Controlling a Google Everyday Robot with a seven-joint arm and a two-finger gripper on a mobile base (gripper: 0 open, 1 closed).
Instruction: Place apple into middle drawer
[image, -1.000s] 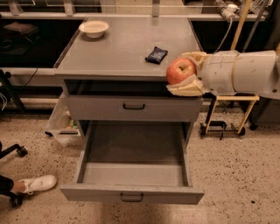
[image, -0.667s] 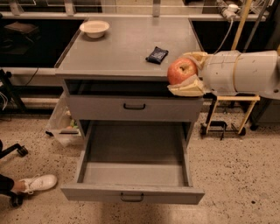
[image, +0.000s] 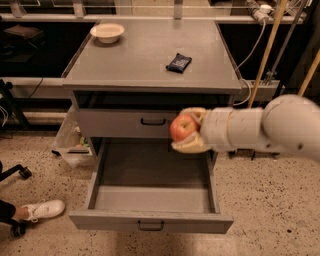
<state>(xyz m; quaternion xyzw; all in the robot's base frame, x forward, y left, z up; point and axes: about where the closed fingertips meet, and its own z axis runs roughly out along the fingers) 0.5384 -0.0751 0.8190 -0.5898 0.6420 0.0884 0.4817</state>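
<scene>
My gripper (image: 189, 131) is shut on the red-orange apple (image: 182, 127), with one cream finger over its top and one under it. It holds the apple in the air above the right rear part of the open middle drawer (image: 150, 199), in front of the closed grey drawer front (image: 120, 123) above. The drawer is pulled out wide; its flat grey floor is bare. My white arm reaches in from the right.
On the cabinet top (image: 140, 55) lie a small dark blue snack packet (image: 179, 63) and a cream bowl (image: 107, 32). A clear bin (image: 70, 145) stands left of the cabinet. A white shoe (image: 42, 209) and a chair caster (image: 22, 173) are at lower left. Poles and cables stand at right.
My gripper has carried the apple down from the cabinet-top edge at the right to a spot lower and further left, over the open drawer.
</scene>
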